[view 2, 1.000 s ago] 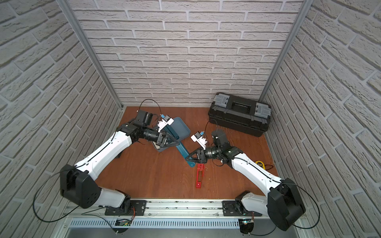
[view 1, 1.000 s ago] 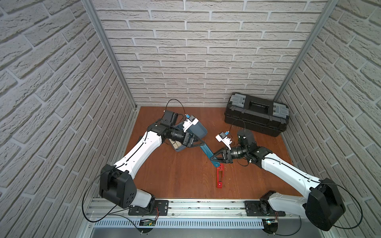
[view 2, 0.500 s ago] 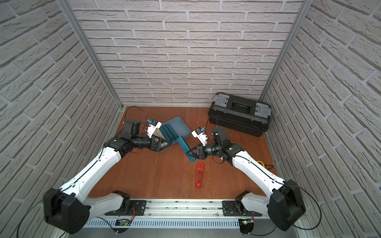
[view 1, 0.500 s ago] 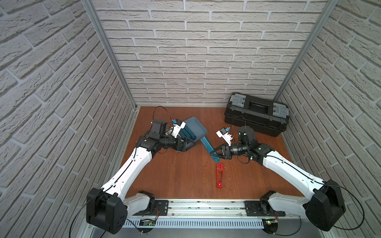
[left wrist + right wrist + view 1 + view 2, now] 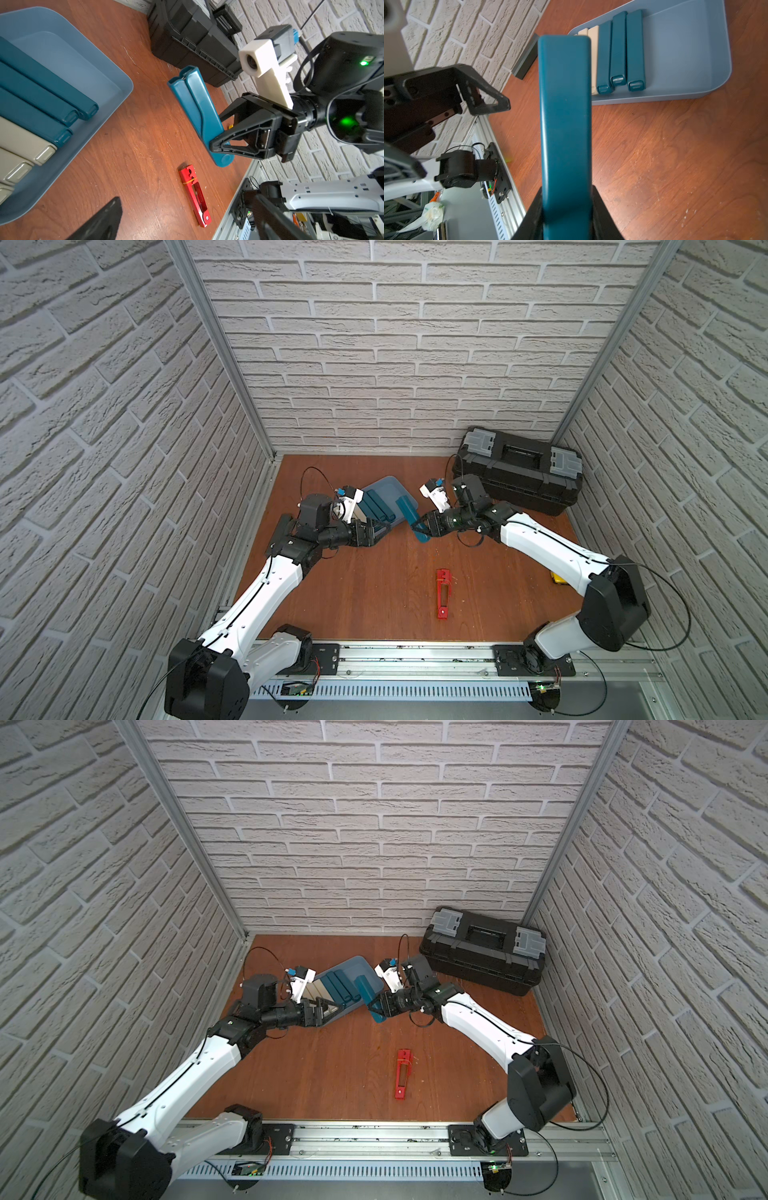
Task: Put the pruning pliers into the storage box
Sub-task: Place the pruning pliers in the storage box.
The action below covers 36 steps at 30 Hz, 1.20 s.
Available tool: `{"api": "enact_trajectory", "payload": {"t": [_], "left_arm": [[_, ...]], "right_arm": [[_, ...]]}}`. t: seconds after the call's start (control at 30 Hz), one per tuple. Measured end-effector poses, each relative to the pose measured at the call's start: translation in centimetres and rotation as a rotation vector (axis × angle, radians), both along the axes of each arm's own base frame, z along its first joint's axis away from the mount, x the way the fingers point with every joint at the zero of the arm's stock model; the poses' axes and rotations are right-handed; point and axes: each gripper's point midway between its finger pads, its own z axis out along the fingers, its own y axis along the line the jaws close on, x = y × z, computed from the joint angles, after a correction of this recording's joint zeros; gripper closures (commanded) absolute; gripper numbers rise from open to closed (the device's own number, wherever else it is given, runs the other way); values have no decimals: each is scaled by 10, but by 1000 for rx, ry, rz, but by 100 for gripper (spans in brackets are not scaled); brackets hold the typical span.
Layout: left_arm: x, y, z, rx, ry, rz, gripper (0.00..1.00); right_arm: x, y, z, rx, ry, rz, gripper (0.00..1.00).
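Observation:
The light blue storage box [image 5: 388, 485] [image 5: 353, 968] [image 5: 62, 62] [image 5: 685, 52] lies left of centre on the wooden table. It holds three teal pruning pliers [image 5: 41, 87] [image 5: 618, 52] and beige ones [image 5: 20, 145] [image 5: 592, 41] side by side. My right gripper [image 5: 424, 526] [image 5: 378, 1009] [image 5: 217, 131] [image 5: 565, 191] is shut on another teal pruning pliers [image 5: 409, 516] [image 5: 368, 992] [image 5: 197, 104] [image 5: 564, 114], held tilted just outside the box's right edge. My left gripper [image 5: 380, 526] [image 5: 328, 1006] stands open and holds nothing at the box's near edge. A red slotted pliers [image 5: 443, 594] [image 5: 402, 1074] [image 5: 195, 197] lies on the table nearer the front.
A big black toolbox [image 5: 519, 472] [image 5: 482, 948] fills the back right corner. A yellow tape measure [image 5: 559, 580] peeks out beside the right arm. A dark grey bar [image 5: 527, 58] lies by the left wall. A metal rail [image 5: 415, 655] runs along the front edge.
My right gripper has carried the teal pliers back towards the box. My left arm has drawn back from over the box to its near edge, still open.

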Motion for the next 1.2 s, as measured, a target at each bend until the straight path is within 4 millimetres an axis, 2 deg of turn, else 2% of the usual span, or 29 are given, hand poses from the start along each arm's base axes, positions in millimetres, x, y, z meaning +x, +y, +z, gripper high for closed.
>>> {"api": "enact_trajectory", "payload": {"t": [0.17,0.37,0.53,0.77,1.03,1.2], "left_arm": [[10,4,-15,-5,45,59,2],[19,10,-15,-40,39,104,2],[23,13,-25,-63,68,123,2],[28,15,-31,-90,101,137,2],[34,24,-30,-104,104,172,2],[32,29,-42,-116,141,198,2]], "right_arm": [[21,7,-7,-59,-11,-31,97],[33,8,-14,-135,-23,-65,98],[40,8,-15,-188,-47,-85,97],[64,12,-15,-246,-82,-124,97],[93,24,-30,-298,-98,-140,97],[107,35,-39,-328,-104,-137,97]]}}
